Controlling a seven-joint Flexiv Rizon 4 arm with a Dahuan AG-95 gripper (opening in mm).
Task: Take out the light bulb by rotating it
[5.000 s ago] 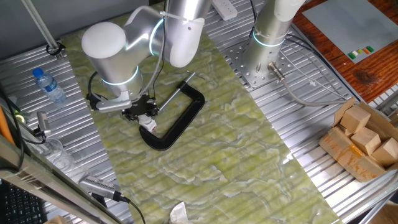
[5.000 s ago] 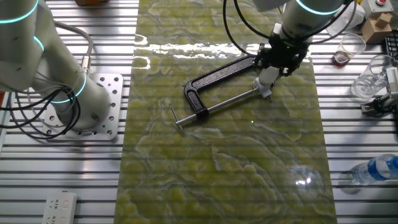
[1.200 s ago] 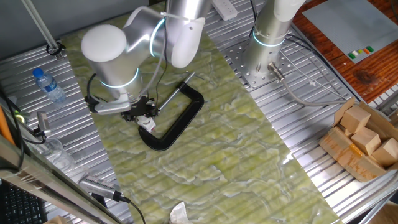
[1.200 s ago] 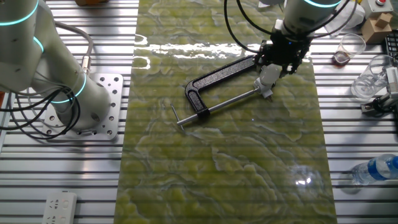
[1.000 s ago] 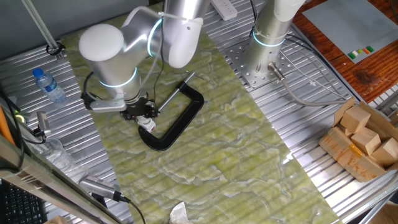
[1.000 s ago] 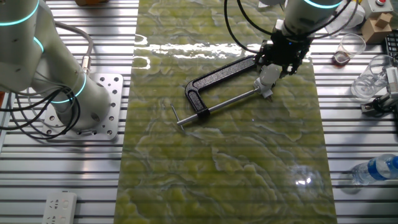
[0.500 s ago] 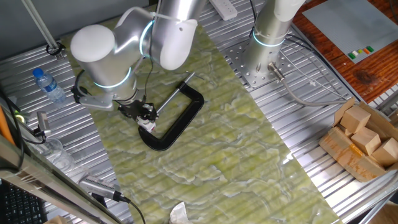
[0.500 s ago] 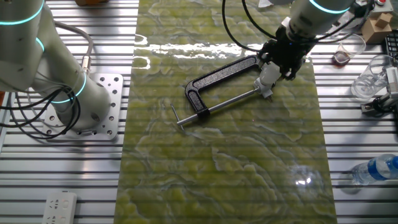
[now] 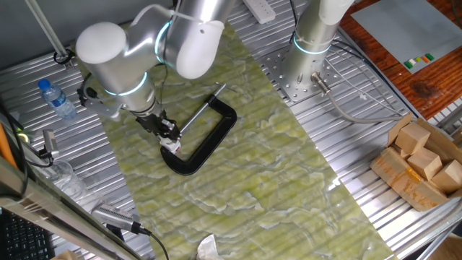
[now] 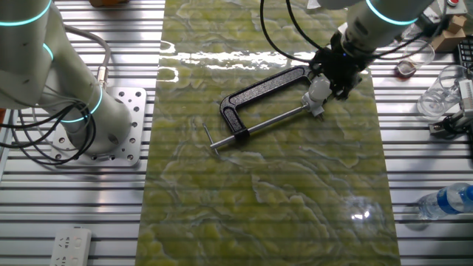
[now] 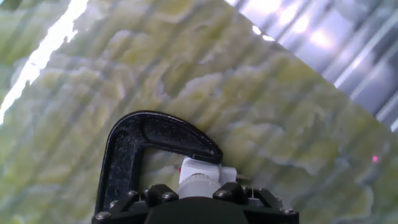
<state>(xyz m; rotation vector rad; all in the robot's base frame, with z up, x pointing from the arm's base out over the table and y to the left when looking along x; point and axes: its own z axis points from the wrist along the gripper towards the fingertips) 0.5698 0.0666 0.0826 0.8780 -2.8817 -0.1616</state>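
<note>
The light bulb [image 9: 172, 146] is small and white and stands in a white base clamped at the end of the black C-clamp [image 9: 210, 139] on the green mat. My gripper [image 9: 167, 133] comes down on it from above and is shut on the bulb. In the other fixed view the gripper [image 10: 327, 80] covers the bulb's top, with its white base [image 10: 318, 100] showing below, beside the clamp [image 10: 259, 87]. In the hand view the bulb [image 11: 200, 177] sits between my fingers [image 11: 160, 194], with the clamp's curved arm [image 11: 134, 148] to its left.
A water bottle [image 9: 56, 99] lies at the left on the metal slats. A crumpled white scrap [image 9: 208, 249] is at the mat's near edge. A box of wooden blocks [image 9: 421, 161] is at the right. A second arm's base [image 9: 309, 45] stands behind. Clear cups [image 10: 437, 94] stand close to my arm.
My wrist has turned about the bulb while staying shut on it, and the arm's elbow has swung left and back. The clamp has not moved.
</note>
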